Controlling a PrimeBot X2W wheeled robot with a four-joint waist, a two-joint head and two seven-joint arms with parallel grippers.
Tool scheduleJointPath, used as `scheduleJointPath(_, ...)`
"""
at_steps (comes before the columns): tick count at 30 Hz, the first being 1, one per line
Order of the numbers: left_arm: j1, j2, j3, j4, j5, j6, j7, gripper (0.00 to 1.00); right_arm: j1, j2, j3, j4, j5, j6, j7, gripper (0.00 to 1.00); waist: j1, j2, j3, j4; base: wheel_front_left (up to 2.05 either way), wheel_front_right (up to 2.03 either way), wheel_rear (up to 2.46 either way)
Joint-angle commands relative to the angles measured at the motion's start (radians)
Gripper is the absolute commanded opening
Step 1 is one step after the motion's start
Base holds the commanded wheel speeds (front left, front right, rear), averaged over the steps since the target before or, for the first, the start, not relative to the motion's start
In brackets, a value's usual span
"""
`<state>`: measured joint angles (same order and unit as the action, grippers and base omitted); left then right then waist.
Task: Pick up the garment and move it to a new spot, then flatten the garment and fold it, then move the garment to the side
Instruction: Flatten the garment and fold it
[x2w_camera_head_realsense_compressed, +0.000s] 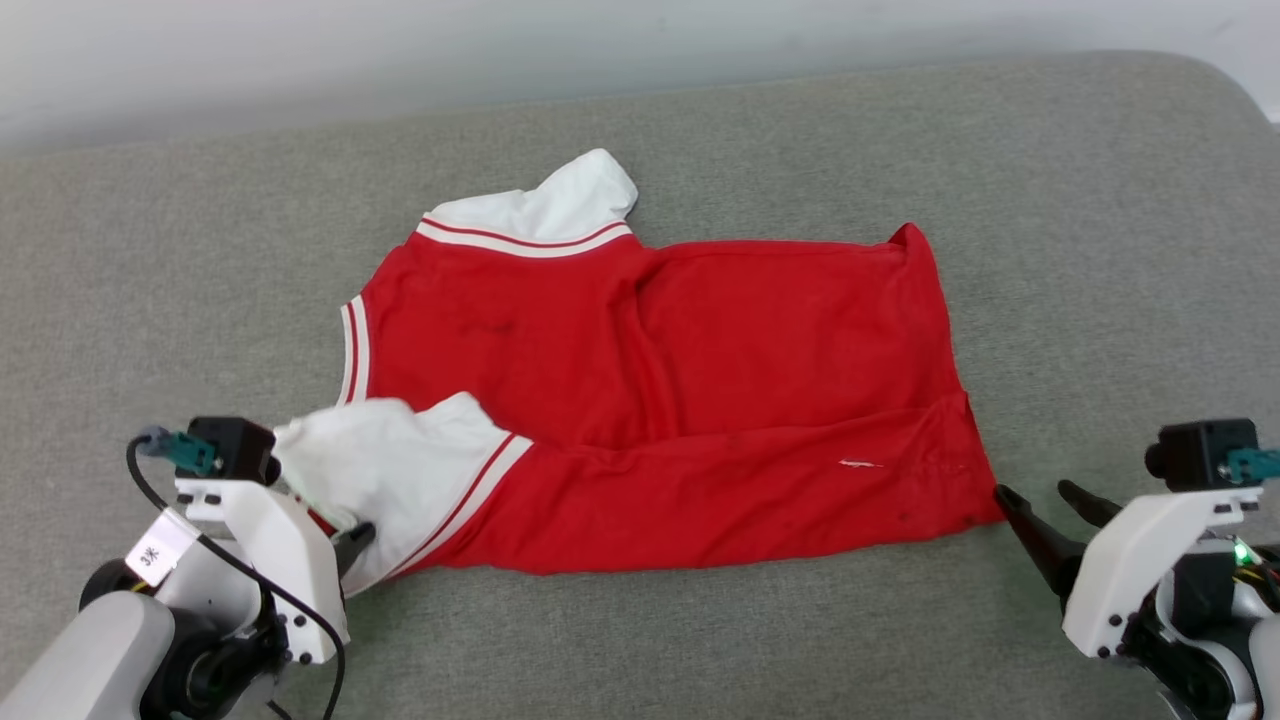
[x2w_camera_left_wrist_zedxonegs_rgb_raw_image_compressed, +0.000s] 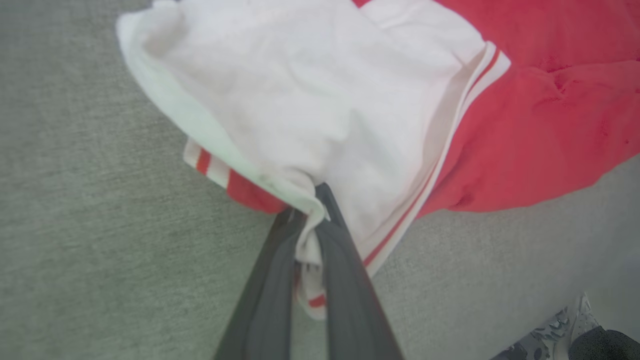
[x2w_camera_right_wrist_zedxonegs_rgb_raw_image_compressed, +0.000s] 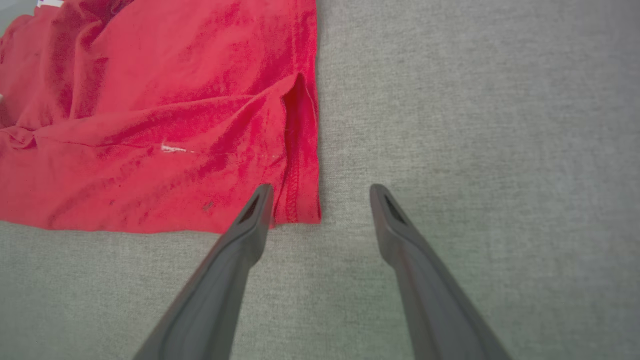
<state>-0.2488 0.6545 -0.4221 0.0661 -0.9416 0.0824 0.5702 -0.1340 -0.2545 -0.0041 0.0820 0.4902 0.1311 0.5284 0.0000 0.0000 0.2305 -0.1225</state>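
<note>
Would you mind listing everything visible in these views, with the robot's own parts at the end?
garment: one, red with white sleeves and striped trim, spread across the middle of the surface, its near edge folded over.
surface: one, grey fabric, under the garment.
wall: one, pale, behind the surface's far edge.
shoe: one, grey patterned, bottom right corner of the left wrist view; probably a person's foot.
left gripper: one, dark fingers, shut on the garment's near white sleeve.
right gripper: one, dark fingers, open, at the garment's near hem corner.
</note>
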Motion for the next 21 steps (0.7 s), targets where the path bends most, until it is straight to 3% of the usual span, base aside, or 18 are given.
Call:
scheduleJointPath(1, -0.014, 0.007, 0.003, -0.014, 0.011, 0.006, -0.008, 0.0, -0.02, -0.005, 0.008, -0.005, 0.003, -0.001, 0.017, 1.0, 0.0, 0.0, 0.01, 0.011, 0.0, 0.0, 0.0)
scheduleJointPath(6, -0.033, 0.005, 0.002, -0.078, 0.027, 0.013, -0.02, 0.0, -0.081, -0.009, 0.061, 0.048, 0.004, -0.001, 0.096, 1.0, 0.0, 0.0, 0.041, 0.039, 0.0, 0.0, 0.0)
scheduleJointPath(12, -0.057, -0.019, -0.011, -0.097, 0.045, 0.0, -0.043, 0.0, -0.106, 0.017, 0.129, 0.211, 0.029, 0.0, 0.204, 1.0, 0.0, 0.0, 0.069, 0.078, 0.0, 0.0, 0.0)
scheduleJointPath(13, -0.057, -0.023, -0.012, -0.095, 0.046, -0.002, -0.05, 0.0, -0.105, 0.022, 0.144, 0.229, 0.037, 0.001, 0.22, 0.51, 0.0, 0.0, 0.07, 0.08, 0.0, 0.0, 0.0)
scheduleJointPath(14, -0.056, -0.027, -0.011, -0.094, 0.048, -0.003, -0.059, 0.0, -0.107, 0.027, 0.153, 0.241, 0.05, 0.001, 0.229, 0.31, 0.0, 0.0, 0.071, 0.083, 0.0, 0.0, 0.0)
scheduleJointPath(15, -0.054, -0.027, -0.012, -0.091, 0.05, -0.005, -0.065, 0.0, -0.112, 0.029, 0.159, 0.245, 0.058, 0.001, 0.229, 0.0, 0.0, 0.0, 0.072, 0.085, 0.0, 0.0, 0.0)
scheduleJointPath(21, -0.018, -0.038, -0.005, -0.075, 0.039, 0.003, -0.094, 0.0, -0.151, -0.022, 0.135, 0.216, 0.071, -0.001, 0.179, 0.0, 0.0, 0.0, 0.045, 0.083, 0.0, 0.0, 0.0)
